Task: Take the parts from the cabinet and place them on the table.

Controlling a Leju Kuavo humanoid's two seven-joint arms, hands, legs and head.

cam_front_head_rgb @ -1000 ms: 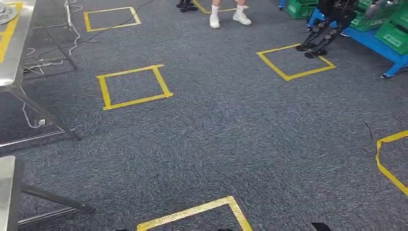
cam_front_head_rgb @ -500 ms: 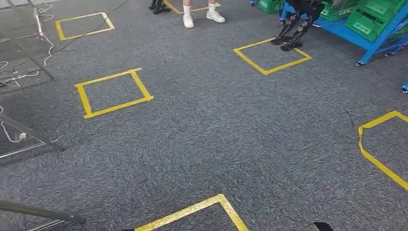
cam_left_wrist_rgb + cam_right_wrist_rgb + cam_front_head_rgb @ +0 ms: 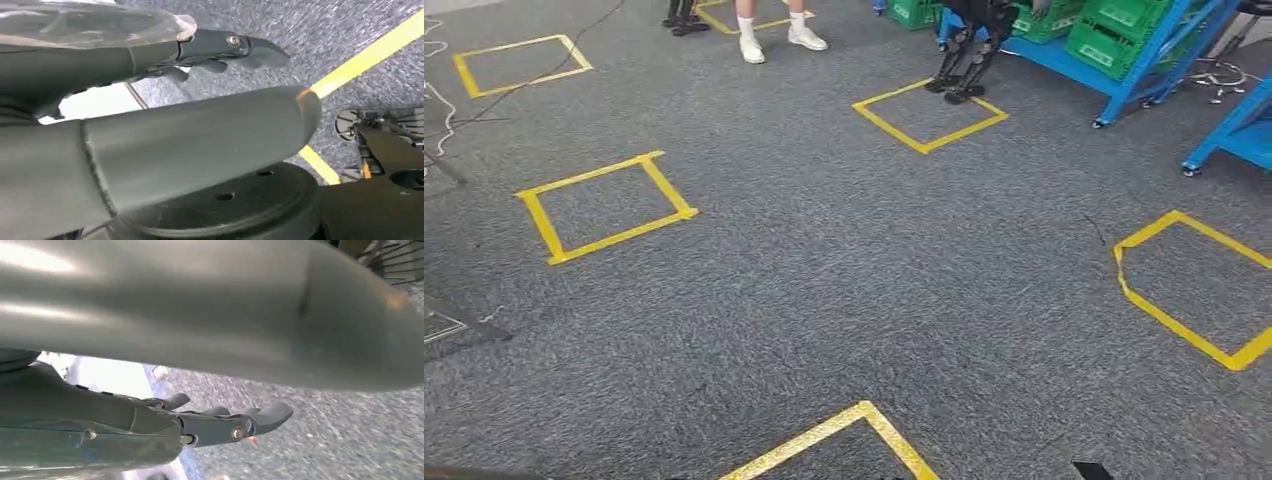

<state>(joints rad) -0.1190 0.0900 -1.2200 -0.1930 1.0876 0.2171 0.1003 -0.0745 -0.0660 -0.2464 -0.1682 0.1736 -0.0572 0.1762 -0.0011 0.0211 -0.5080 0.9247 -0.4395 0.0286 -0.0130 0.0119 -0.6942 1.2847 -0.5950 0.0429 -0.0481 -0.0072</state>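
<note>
White labels on the green plastic crates [image 3: 1104,45] are too small to read. Left hand [image 3: 165,100] and right hand [image 3: 190,365] hold nothing, fingers extended apart.

Floor [image 3: 854,290] seen from above, with taped squares spread across it — one square [image 3: 604,205] at left, another [image 3: 929,115] farther back at centre, a third [image 3: 1194,290] at right. A person's feet [image 3: 779,40] stand at the far edge. Behind the centre square, what may be another robot's legs [image 3: 964,65] — beside a rack of crates [image 3: 1114,40] at far right.
</note>
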